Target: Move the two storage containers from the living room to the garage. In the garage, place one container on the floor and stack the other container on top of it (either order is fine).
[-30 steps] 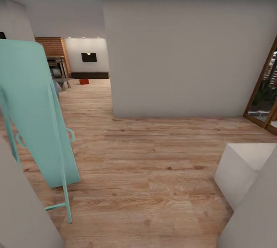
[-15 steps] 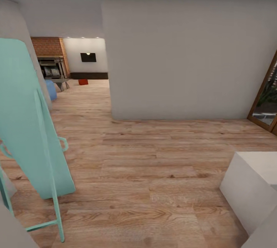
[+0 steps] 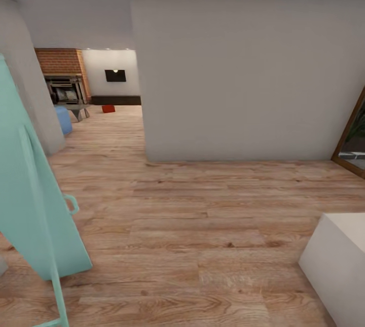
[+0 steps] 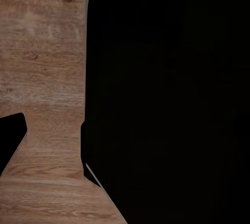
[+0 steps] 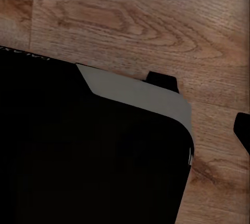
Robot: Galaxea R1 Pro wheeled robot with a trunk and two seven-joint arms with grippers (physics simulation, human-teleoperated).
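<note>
Rolling forward, the head camera now shows the grey wall wider, the teal ironing board slid toward the lower left edge, and the white block lower right. One orange-red storage container sits small at upper left on the living room's wood floor, beside the brick fireplace; it looks rigid and light, best gripped by its rim. Open planks lead through the gap left of the wall corner, and whether either gripper is wide or closed I cannot tell.

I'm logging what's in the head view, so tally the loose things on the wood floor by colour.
Orange-red: 1, a small bin far off by the dark bench.
Blue: 1, a rounded seat near the fireplace.
Turquoise: 1, a tall leaning board.
White: 1, a box.
Total: 4.
</note>
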